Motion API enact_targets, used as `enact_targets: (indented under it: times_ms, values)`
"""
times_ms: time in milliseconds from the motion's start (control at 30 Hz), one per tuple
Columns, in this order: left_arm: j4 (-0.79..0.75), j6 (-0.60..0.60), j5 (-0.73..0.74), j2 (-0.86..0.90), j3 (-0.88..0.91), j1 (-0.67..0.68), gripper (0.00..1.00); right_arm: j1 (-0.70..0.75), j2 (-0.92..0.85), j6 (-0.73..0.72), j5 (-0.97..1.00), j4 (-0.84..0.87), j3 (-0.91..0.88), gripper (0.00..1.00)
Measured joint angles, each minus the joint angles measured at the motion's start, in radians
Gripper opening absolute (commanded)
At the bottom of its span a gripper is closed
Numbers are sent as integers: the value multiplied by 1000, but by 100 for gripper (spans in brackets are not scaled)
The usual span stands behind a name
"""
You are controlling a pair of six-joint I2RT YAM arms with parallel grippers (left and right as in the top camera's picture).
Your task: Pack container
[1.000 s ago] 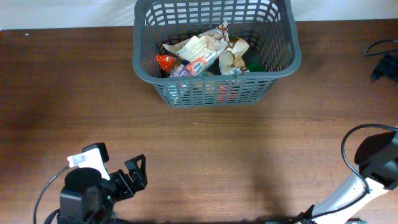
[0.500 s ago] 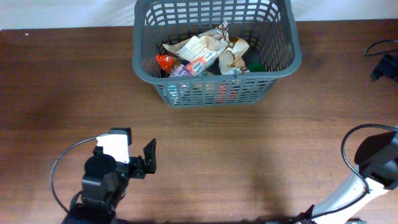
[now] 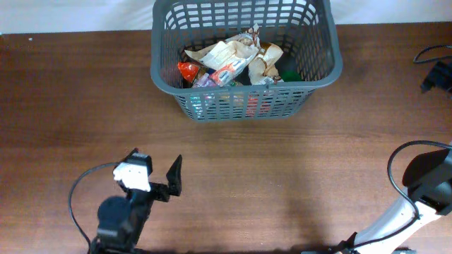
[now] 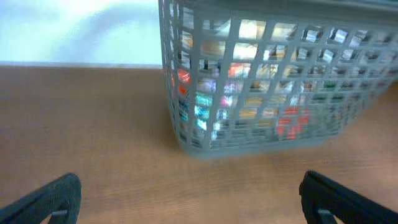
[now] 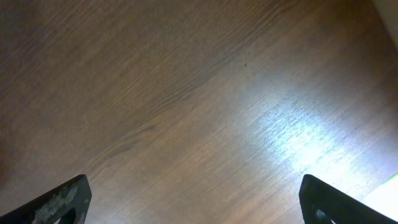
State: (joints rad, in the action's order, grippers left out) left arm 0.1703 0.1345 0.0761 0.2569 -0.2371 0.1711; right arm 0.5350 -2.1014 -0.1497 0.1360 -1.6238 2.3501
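The container [image 3: 159, 56], a dark grey lattice basket, stands at the back middle of the wooden table. Several snack packets [image 3: 229, 60] lie inside it. In the left wrist view the container [image 4: 249, 146] fills the upper right, blurred, with coloured wrappers showing through its slots. My left gripper [image 3: 157, 180] hovers near the front left of the table, well short of the basket. It is open [image 4: 193, 202], and only bare wood lies between its fingers. My right gripper [image 5: 196, 202] is open over bare wood. Of the right arm [image 3: 424, 183], the body and the gripper's dark head show in the overhead view.
A black cable and dark device [image 3: 434, 67] sit at the table's right edge. A white backdrop [image 3: 70, 14] runs behind the table's far edge. Wide bare wood [image 3: 282, 169] separates the basket from both arms.
My left arm has swung rightward and a little forward along the front of the table, turning its open gripper towards the basket. The right arm and the basket have stayed still.
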Motion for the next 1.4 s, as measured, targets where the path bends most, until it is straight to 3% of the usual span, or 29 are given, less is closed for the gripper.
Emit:
enact_targets:
  times_ms: [467, 767, 1400]
  values:
    - [-107, -143, 49, -119, 96, -91, 99, 0, 0, 0, 0, 1, 0, 99]
    - [-107, -161, 54, -237, 191, -134, 99, 0, 0, 0, 0, 1, 0, 99]
    - [-100, -160, 39, -241, 219, -150, 99, 0, 0, 0, 0, 1, 0, 99]
